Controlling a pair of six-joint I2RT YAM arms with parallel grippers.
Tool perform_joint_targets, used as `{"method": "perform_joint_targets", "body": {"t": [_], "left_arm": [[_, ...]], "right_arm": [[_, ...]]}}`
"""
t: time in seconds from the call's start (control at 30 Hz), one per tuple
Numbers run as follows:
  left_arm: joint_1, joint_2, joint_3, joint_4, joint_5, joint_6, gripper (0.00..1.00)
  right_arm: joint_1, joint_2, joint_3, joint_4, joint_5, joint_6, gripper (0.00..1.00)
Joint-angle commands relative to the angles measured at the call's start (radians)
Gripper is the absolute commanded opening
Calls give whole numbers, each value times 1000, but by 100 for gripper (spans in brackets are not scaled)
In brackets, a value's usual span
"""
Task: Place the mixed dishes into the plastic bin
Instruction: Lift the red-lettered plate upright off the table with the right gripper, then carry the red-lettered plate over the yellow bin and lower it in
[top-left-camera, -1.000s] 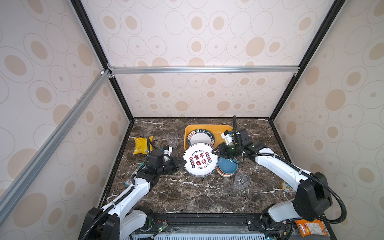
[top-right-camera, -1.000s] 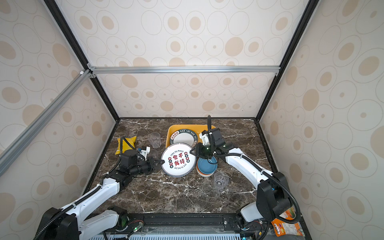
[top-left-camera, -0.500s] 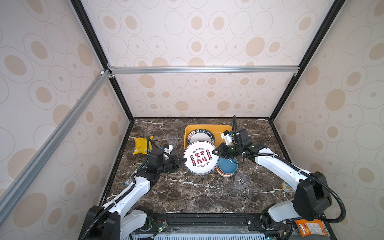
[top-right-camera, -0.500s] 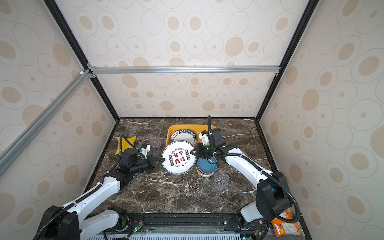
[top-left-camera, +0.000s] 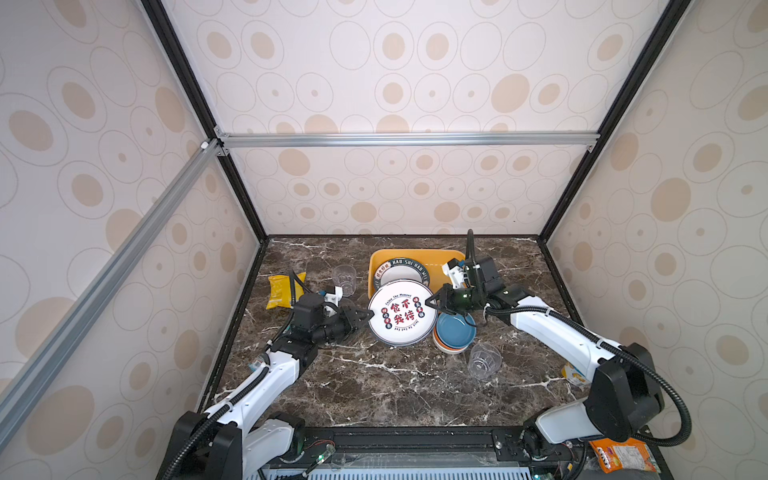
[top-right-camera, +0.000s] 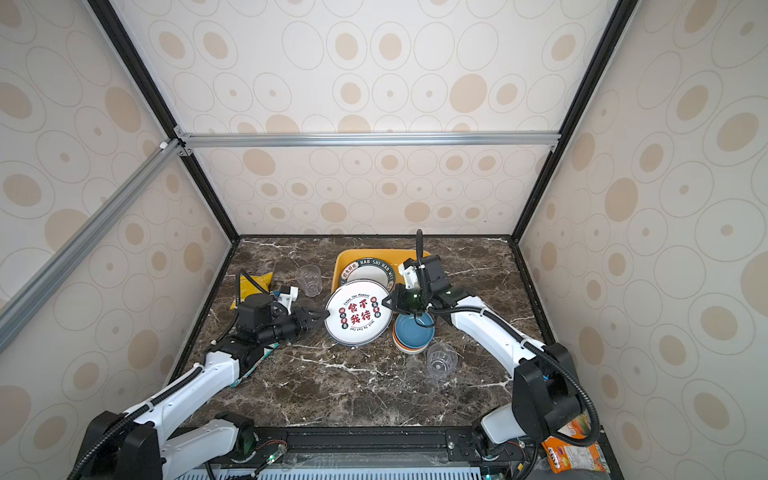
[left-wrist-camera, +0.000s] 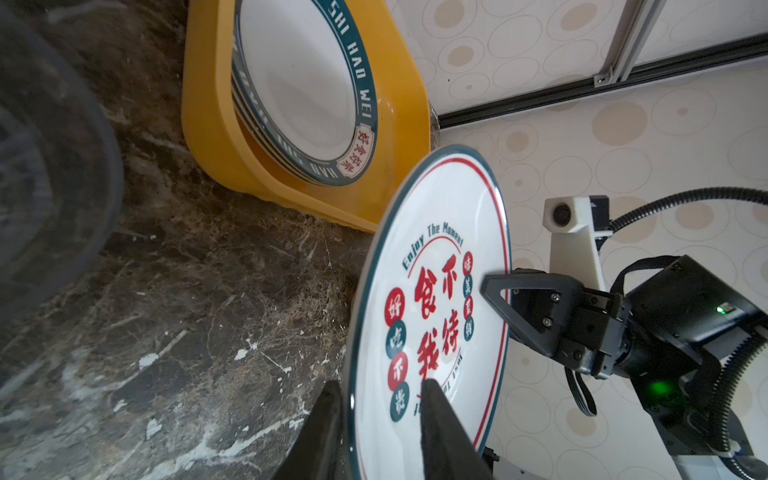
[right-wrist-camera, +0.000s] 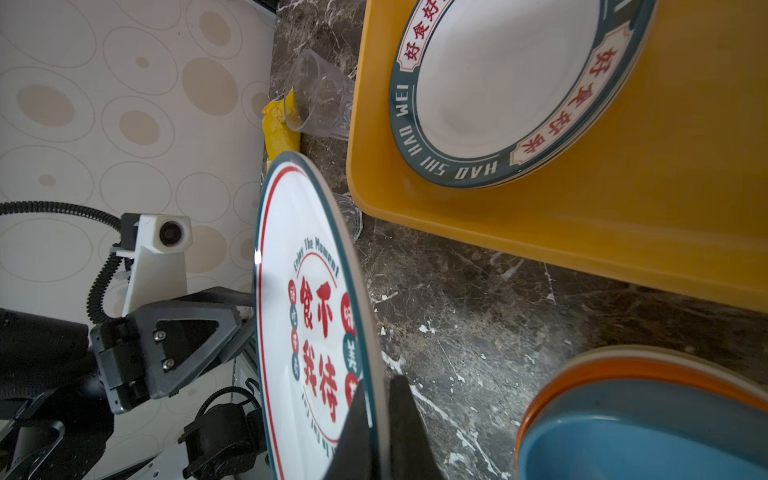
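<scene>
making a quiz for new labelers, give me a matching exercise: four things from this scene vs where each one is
1 red-lettered plate
2 green-rimmed plate
3 blue bowl
4 yellow snack bag

a in the yellow bin
b on top of the stacked bowls
c by the left edge of the table
d pinched by the right gripper

Pairs: 1-d, 2-a, 3-b, 4-c

Left claw (top-left-camera: 369, 315) apparently parted, right claw (top-left-camera: 429, 303) pinched shut, both pointing inward.
</scene>
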Motion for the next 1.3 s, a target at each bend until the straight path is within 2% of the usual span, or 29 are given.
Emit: {"method": "perform_joint_targets", "body": {"t": [0.0, 0.07, 0.33, 0.4, 0.9, 1.27], "left_arm": [[12, -9, 53, 45, 21, 5, 41], [15, -12, 52, 45, 15, 5, 48], [18, -23, 61, 38, 4, 19, 59], [18, -26, 61, 39, -1, 19, 64], [18, -47, 49, 45, -13, 12, 76], [19, -63, 35, 58, -15, 3, 78]], "right_arm": [[-25, -19, -3, 33, 40, 23, 1], [-38, -19, -1, 39, 51, 26, 1], [-86, 20, 57, 44, 71, 31, 1], [-98, 36, 68, 61, 75, 35, 1], [-136, 253, 256, 113, 104, 65, 1], [-143, 400, 366, 124, 136, 65, 1]]}}
